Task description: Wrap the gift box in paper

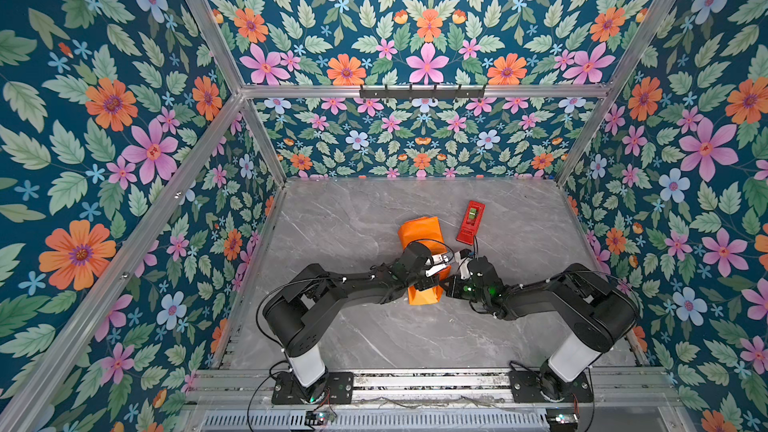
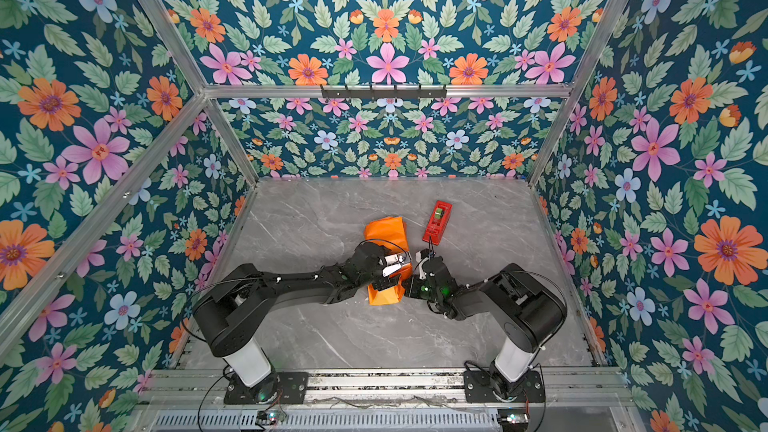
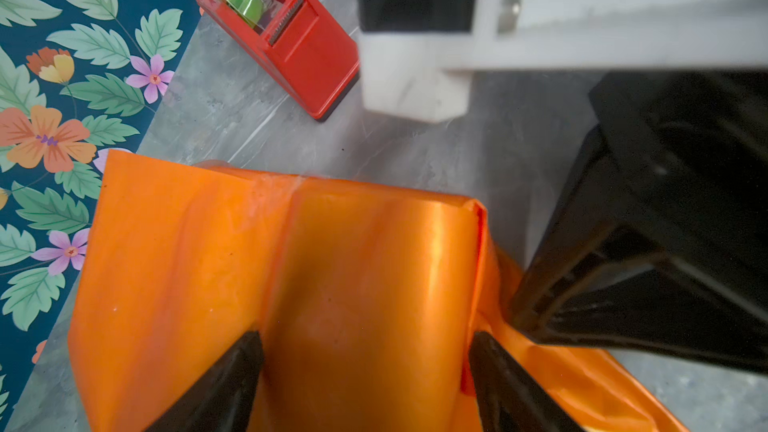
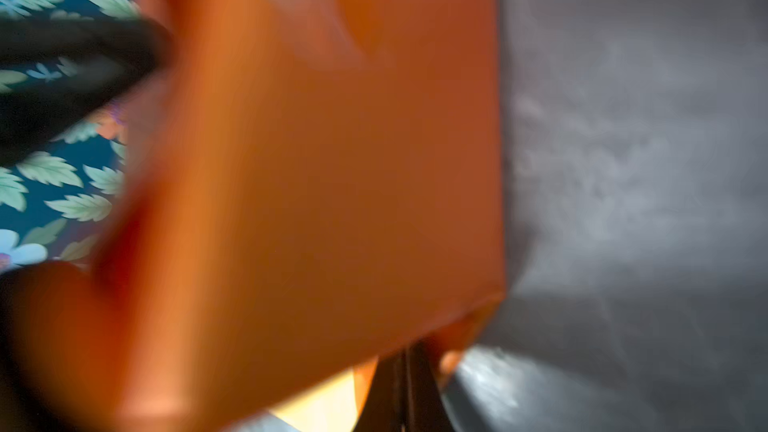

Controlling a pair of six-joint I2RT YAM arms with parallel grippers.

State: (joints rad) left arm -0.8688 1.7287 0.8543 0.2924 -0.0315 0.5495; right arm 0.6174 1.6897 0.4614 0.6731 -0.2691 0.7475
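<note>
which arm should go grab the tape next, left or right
Probably the right. The left gripper straddles the orange paper wrapped over the box, jaws wide, pinning it. The right gripper is shut at the paper's edge, on the tape dispenser's side.

The gift box is being hidden entirely under the paper (image 3: 353, 284); the right wrist view is being blurred, the paper's lower part cut off.

The paper (image 1: 419, 234) is glossy orange and creased, folded into a long bundle at mid-table in both top views (image 2: 384, 231); its middle lies under the arms; the gift box cannot be seen, presumably inside.
</note>
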